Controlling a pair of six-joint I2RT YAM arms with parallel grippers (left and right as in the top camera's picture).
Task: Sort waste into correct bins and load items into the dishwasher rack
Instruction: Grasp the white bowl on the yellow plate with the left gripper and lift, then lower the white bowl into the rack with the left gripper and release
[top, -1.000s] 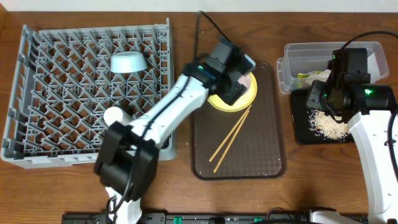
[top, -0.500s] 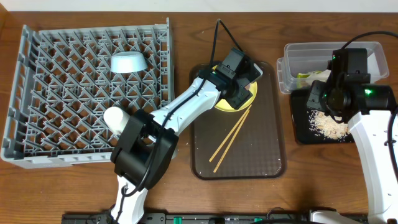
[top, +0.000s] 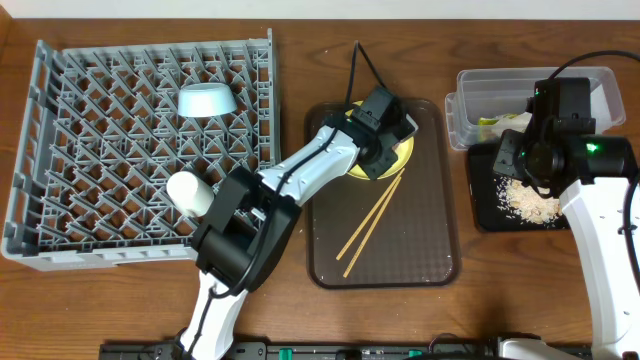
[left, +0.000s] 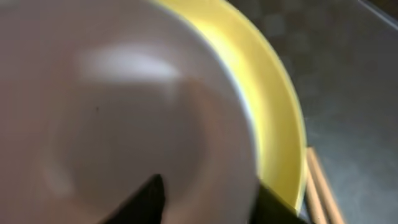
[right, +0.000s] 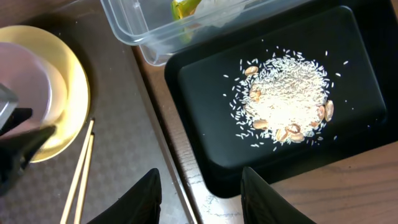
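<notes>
The white bowl (left: 112, 124) sits on the yellow plate (left: 277, 106) on the brown serving tray (top: 420, 250). My left gripper (left: 210, 186) is open and straddles the bowl's rim, one finger inside and the other outside against the wall. The chopsticks (top: 370, 222) lie loose on the tray beside the plate (top: 402, 160). My right gripper (right: 199, 199) is open and empty, high over the left edge of the black tray (right: 205, 93). That black tray holds a heap of rice (right: 286, 99). A green-and-yellow packet (right: 183, 7) lies in the clear tub (right: 137, 25).
The grey dishwasher rack (top: 100, 150) fills the left side. It holds an upturned light-blue bowl (top: 207, 100) and a cream cup (top: 188, 192). The left arm stretches from the rack's near corner across to the plate. The tub (top: 480, 90) and black tray (top: 485, 215) stand at the right.
My left gripper came down over the plate to the bowl's rim, and its jaws have narrowed. The right arm has not moved.
</notes>
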